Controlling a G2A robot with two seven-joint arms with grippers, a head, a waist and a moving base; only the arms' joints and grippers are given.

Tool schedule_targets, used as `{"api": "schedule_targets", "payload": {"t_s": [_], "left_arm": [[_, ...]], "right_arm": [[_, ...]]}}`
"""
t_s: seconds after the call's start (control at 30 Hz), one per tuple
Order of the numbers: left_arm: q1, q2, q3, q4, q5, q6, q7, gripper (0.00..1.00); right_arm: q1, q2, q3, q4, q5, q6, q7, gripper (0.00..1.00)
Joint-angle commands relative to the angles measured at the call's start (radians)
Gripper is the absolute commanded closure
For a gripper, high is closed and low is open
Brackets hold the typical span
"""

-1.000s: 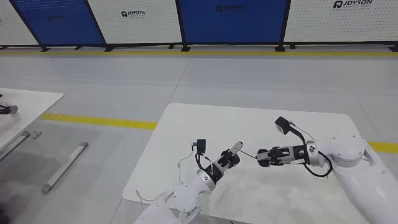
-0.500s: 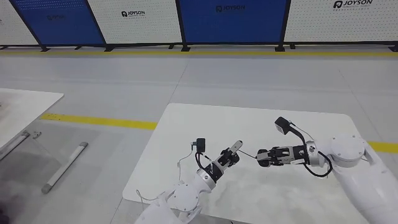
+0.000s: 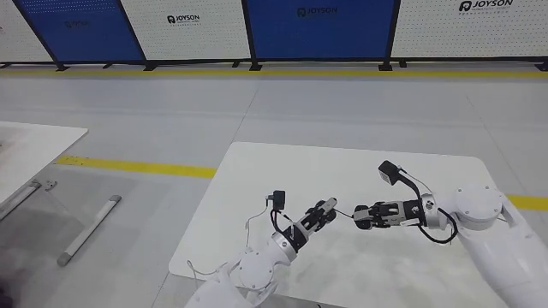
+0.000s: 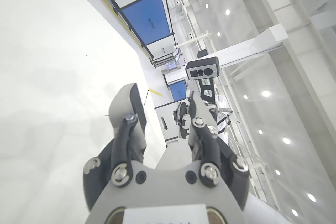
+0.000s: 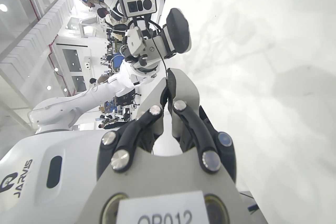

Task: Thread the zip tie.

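Facing each other over the near half of a white table, both arms are seen in the top view: the left arm comes up from the near edge and the right arm in from the side. Blue and white pegboard panels are lined up across the floor behind. A yellow floor line is marked left of the table. The left gripper and right gripper are held tip to tip, near each other. The zip tie is drawn as a thin dark line across the gap between them.

Finger state is given by the wrist views. In the left wrist view the left gripper is shown spread wide above the table, with nothing clamped. A short dark strand of the zip tie is seen just beside the ribbed face of one finger; contact cannot be resolved.

In the right wrist view the right gripper is shown pressed closed on the zip tie. The tie is led from the pinched tips toward the left gripper farther off. That gripper's fingers are seen parted there too, with one dark pad turned to the camera. Whether the tie's free end is passed between those fingers cannot be told.
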Motion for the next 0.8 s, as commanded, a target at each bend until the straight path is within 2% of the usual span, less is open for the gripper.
{"api": "schedule_targets", "payload": {"t_s": [0.0, 0.53, 0.57, 0.6, 0.63, 0.77], "left_arm": [[0.001, 0.001, -0.003, 0.0, 0.0, 0.001, -0.012, 1.0], [0.012, 0.0, -0.009, -0.007, 0.02, 0.0, -0.029, 1.0], [0.013, 0.0, -0.01, -0.007, 0.022, -0.002, -0.031, 0.62], [0.015, 0.0, -0.01, -0.009, 0.025, -0.005, -0.034, 0.04], [0.017, 0.001, -0.012, -0.011, 0.028, -0.011, -0.036, 0.0], [0.03, 0.003, -0.016, -0.019, 0.033, -0.033, -0.048, 0.0]], "right_arm": [[0.0, 0.0, 0.0, 0.0, 0.0, 0.0, 0.0, 1.0], [0.0, 0.0, 0.0, 0.0, 0.0, 0.0, 0.0, 1.0], [0.0, 0.0, 0.0, 0.0, 0.0, 0.0, 0.0, 1.0], [0.0, 0.0, 0.0, 0.0, 0.0, 0.0, 0.0, 1.0], [0.0, 0.0, 0.0, 0.0, 0.0, 0.0, 0.0, 1.0], [0.0, 0.0, 0.0, 0.0, 0.0, 0.0, 0.0, 1.0]]}}
